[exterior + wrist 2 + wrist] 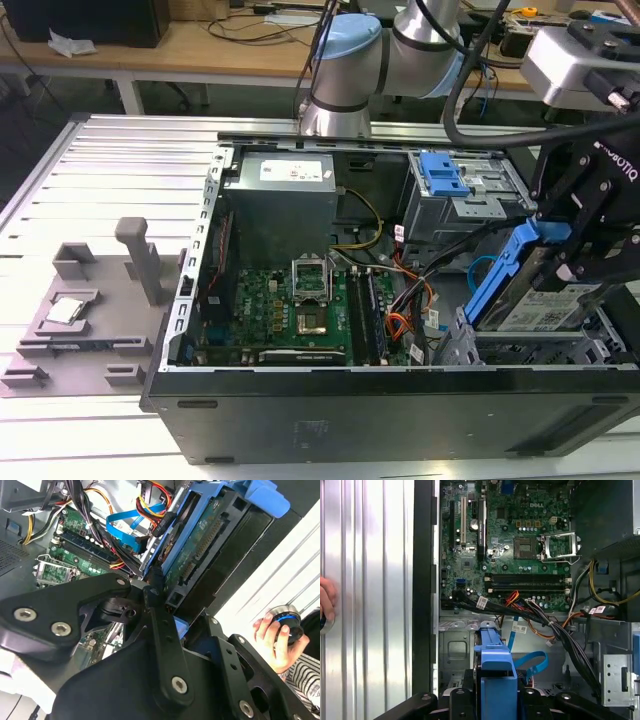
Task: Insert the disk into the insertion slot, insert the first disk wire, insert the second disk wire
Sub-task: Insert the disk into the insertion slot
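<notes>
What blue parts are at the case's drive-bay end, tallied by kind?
Blue disk carrier: 1
Blue latch on the upper grey drive box: 1
Light-blue cable: 1
Total: 3

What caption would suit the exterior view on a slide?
Robot arm, jaws part open at the blue-framed disk, tilted at the insertion slot of an open computer case.

Smooth blue plastic frames the disk (542, 312); the second disk wire (542, 656) is glossy, the insertion slot (520, 350) sheet metal.
</notes>
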`<state>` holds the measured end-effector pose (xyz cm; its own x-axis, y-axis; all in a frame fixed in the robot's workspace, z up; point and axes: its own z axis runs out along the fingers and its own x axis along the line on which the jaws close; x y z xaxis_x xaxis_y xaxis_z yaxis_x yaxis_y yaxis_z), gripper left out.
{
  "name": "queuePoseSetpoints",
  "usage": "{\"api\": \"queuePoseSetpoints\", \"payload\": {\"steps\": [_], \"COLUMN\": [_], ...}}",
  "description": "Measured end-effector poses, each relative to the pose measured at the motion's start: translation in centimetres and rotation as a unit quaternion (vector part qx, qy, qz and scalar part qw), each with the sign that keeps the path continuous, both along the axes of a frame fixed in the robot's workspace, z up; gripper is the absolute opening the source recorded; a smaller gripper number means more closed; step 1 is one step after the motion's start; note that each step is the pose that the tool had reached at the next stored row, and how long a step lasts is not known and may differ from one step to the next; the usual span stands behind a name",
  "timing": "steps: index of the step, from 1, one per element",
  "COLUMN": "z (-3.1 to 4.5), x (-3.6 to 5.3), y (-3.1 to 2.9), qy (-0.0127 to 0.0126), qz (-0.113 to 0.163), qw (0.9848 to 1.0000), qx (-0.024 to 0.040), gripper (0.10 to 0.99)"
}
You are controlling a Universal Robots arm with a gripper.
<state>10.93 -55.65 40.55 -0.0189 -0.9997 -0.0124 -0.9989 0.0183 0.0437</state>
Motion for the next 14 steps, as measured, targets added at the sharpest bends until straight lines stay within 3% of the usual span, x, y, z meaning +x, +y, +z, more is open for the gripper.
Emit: {"api": "queuePoseSetpoints", "payload": {"steps": [4,5,8,9,11,14], "z": [-0.06,-0.08,-0.14,-0.16,-0.21,-0.24], "x": [0.00,0.00,0.00,0.00,0.00,0.00], "y": [0.00,0.00,0.00,0.00,0.00,0.00], "qy": [0.0000,0.0000,0.0000,0.0000,0.0000,0.0000], "qz": [0.000,0.000,0.000,0.000,0.000,0.000], "qw": [1.0000,1.0000,1.0000,1.0000,1.0000,1.0000], "qx": [0.0000,0.0000,0.0000,0.0000,0.0000,0.0000], "gripper": [0.373,0.439,0.439,0.424,0.294,0.235]}}
